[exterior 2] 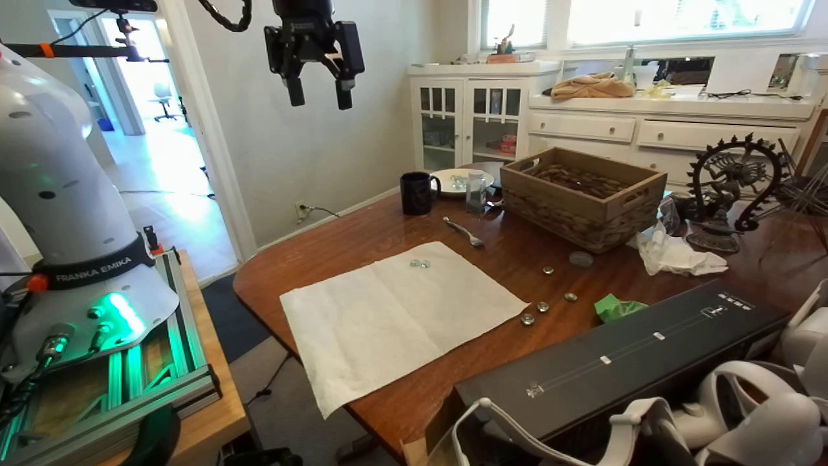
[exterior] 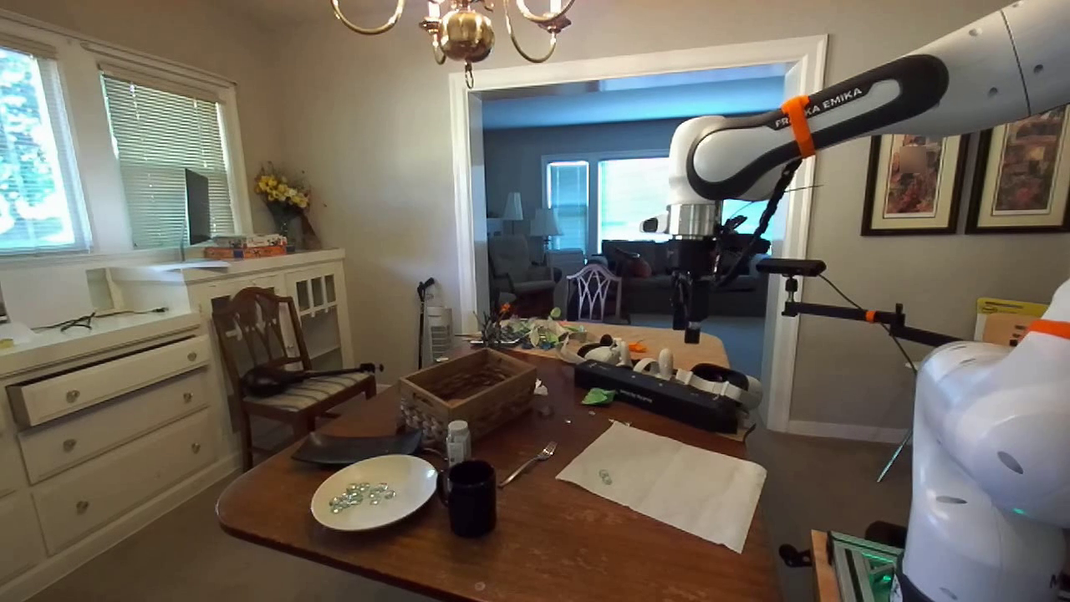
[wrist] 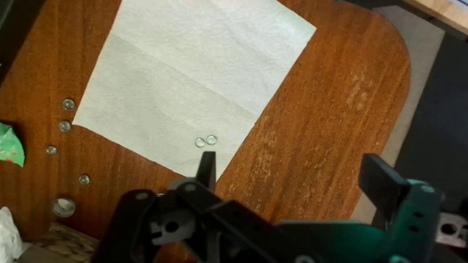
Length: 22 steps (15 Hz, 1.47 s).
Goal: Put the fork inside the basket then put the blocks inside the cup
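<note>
Left end of the table (exterior: 552, 543): white plate (exterior: 414, 482), clear beads (exterior: 359, 495) on it. Behind it, basket (exterior: 493, 407), wood and weave; floor mostly hidden from where I stand, so I can't swear to the contents. Bottle (exterior: 458, 443) upright, just beside the basket. Cup (exterior: 473, 499) black, upright, near the bottle, handle toward the plate. Fork (exterior: 528, 465) flat on the wood, outside the basket, handle end toward the cup, tines away. Then white paper (exterior: 669, 493), two beads side by side on it; four more loose off one corner. Black box (exterior: 660, 396) beyond. High over the table, gripper (exterior 2: 321, 102) pointing down, jaws spread, tips well apart.
</note>
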Each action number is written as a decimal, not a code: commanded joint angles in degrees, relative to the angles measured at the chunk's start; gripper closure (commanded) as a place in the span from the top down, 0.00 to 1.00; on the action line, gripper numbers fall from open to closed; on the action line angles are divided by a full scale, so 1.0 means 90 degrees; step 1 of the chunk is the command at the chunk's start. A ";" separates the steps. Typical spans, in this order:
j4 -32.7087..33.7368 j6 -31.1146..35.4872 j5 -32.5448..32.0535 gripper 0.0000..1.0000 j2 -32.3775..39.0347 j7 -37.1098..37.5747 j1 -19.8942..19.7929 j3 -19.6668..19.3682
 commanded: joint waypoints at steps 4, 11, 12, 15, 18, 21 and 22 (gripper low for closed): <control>0.0387 0.0746 -0.0403 1.00 0.1137 -0.2538 -0.0022 -0.0419; 0.1707 0.1331 0.0462 1.00 0.3178 -0.4029 -0.0120 -0.0181; 0.1960 0.1261 0.0628 1.00 0.3497 -0.4059 -0.0149 -0.0069; 0.2761 0.1267 0.0977 1.00 0.4623 -0.3752 -0.0280 0.0381; 0.3398 0.1597 0.0956 1.00 0.5572 -0.2543 -0.0460 0.0823; 0.3958 0.1659 0.0986 1.00 0.6193 -0.1538 -0.0581 0.1201; 0.4032 0.1809 0.0908 1.00 0.6311 -0.1262 -0.0596 0.1303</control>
